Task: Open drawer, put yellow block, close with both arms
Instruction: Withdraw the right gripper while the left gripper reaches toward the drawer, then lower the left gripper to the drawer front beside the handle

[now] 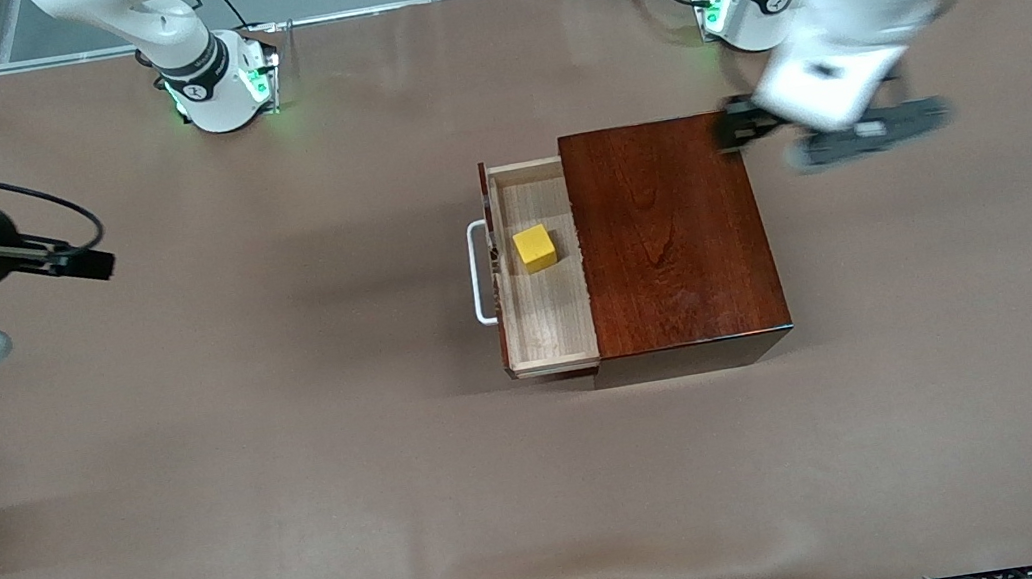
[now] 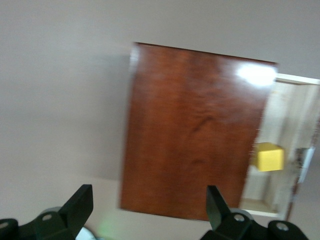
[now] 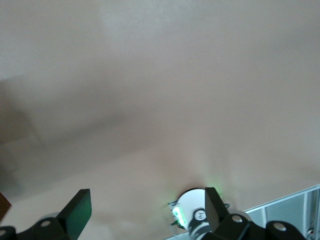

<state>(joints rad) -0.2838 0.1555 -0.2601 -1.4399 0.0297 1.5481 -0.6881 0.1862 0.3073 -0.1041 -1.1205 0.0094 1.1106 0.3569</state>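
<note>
Inside the half-open drawer [image 1: 541,266] the yellow block [image 1: 535,248] is found resting, so only closing remains. Over the box [image 1: 670,237] corner the left pincer [image 2: 150,210] is held apart; the right pincer [image 3: 145,212], likewise apart, is moving above bare tabletop [image 1: 199,475].

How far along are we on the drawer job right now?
Done: the drawer is pulled out and the yellow block sits in it. In hand: nothing; the left gripper is open over the wooden box, the right gripper open, still moving at its end. Left: pushing the drawer shut.
</note>
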